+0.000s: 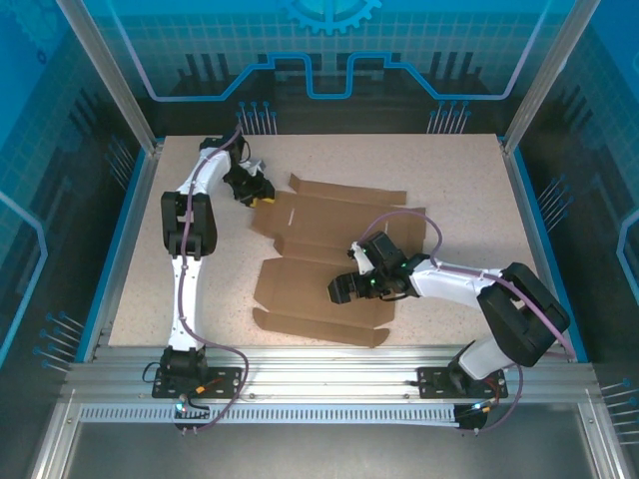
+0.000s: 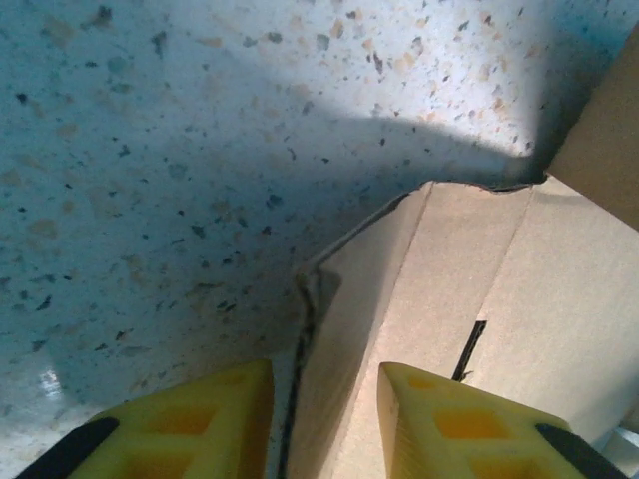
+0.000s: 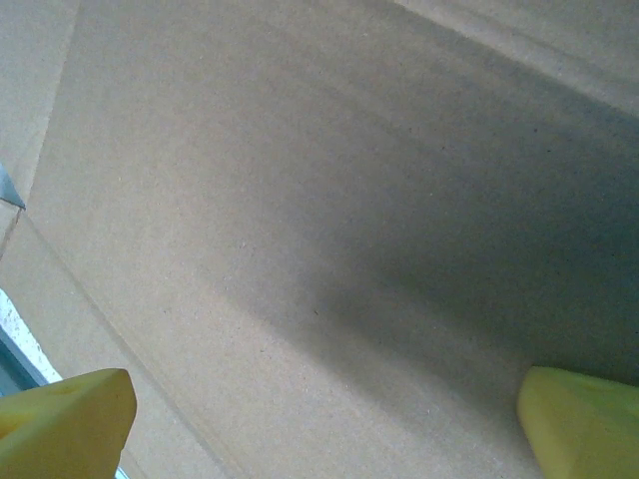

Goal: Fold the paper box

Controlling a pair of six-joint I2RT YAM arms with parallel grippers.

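Where the box (image 1: 319, 225) is laid out flat and unfolded, it occupies the middle of the counter (image 1: 469, 200), between the two arms. Its long axis is set from the near edge toward the far edge, leaning slightly right at the far end. The broad far panel is pointed away from the arm bases, and a narrow strip is turned toward them. The material is plain brown cardboard, thin and matte, cut to a stepped outline with tabs and angled corners. The counter is pale and speckled.

The left tool (image 1: 257, 190) is positioned at the far left corner of the box. In the left wrist view a corner flap (image 2: 369, 299) is seen bent up from the counter, with the yellow fingers (image 2: 200, 424) set at a narrow gap, one on each side. The flap is not clamped yet. A short dark slit (image 2: 469, 349) is cut in the panel beside the flap.

The right tool (image 1: 341, 289) is located over the near middle panel, with its jaws spread fully wide. Nothing is held, and whether the panel is touched cannot be told.
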